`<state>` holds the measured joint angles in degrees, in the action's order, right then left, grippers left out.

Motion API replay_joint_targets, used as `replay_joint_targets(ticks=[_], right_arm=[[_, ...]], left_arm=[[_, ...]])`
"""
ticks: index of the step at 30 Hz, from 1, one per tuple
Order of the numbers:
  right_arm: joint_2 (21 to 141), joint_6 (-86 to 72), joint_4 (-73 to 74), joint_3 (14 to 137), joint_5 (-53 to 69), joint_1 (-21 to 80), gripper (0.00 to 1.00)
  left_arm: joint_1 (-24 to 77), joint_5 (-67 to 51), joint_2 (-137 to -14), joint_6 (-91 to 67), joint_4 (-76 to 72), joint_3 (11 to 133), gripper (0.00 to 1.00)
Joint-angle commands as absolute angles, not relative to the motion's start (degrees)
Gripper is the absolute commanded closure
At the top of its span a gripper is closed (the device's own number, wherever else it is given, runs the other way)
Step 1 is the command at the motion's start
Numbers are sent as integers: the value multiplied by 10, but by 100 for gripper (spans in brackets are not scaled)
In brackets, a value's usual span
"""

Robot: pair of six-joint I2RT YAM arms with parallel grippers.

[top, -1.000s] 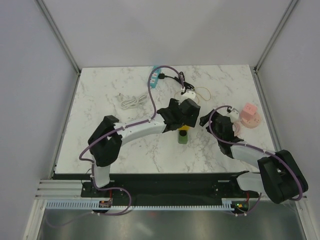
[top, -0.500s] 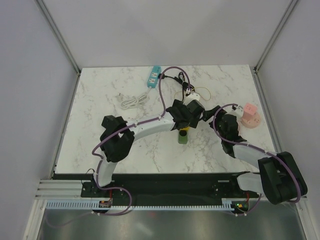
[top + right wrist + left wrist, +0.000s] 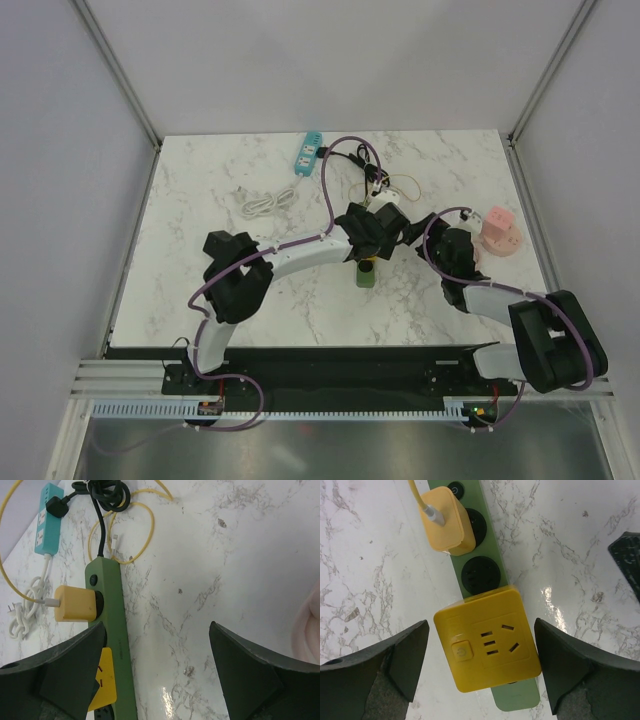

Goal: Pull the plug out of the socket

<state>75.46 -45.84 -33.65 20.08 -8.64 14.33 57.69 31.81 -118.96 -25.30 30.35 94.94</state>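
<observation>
Since 1 s ago the left end effector (image 3: 480, 624) has moved down, to a pos. over the strip (image 3: 481, 575). The right end effector (image 3: 156, 625) has shifted only slightly. Over the last 0.5 s both have moved slightly.

1. Left end effector: fingers spread wide, nothing gripped. The cube (image 3: 487, 642) lies btwn them w/ a gap on each side, no contact.
2. Cube: yellow, plugged into the strip near one end, button and socket slots facing up.
3. Strip: green, flat on the desk (image 3: 570, 555). Order along it from the cube: one vacant socket, then the charger (image 3: 445, 520), then the switch.
4. Charger: yellow, seated in its socket, w/ a cable (image 3: 415, 492) in its outer end.
5. Right end effector: fingers spread wide, nothing gripped, bare desk btwn them. The strip runs just beside its left finger, which hides part of the cube in the right wrist view.
6. Far side of desk: teal strip (image 3: 49, 505) w/ a black plug (image 3: 57, 507) inserted.
7. Pink block (image 3: 497, 232): near the right arm, well apart from the strip.
</observation>
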Motion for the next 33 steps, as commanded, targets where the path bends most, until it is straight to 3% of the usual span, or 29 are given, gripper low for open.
replay_joint_targets(ticks=[1, 13, 15, 33], right_arm=[[782, -458, -360, 224, -45, 137, 7], [881, -483, -420, 258, 79, 134, 9], [897, -490, -444, 258, 100, 135, 11], [989, -548, -561, 263, 180, 134, 22]], left_arm=[[580, 294, -1200, -271, 306, 954, 9], [547, 223, -1148, -263, 257, 885, 70], [542, 218, -1137, -257, 250, 873, 96], [536, 164, -980, -219, 39, 675, 98]])
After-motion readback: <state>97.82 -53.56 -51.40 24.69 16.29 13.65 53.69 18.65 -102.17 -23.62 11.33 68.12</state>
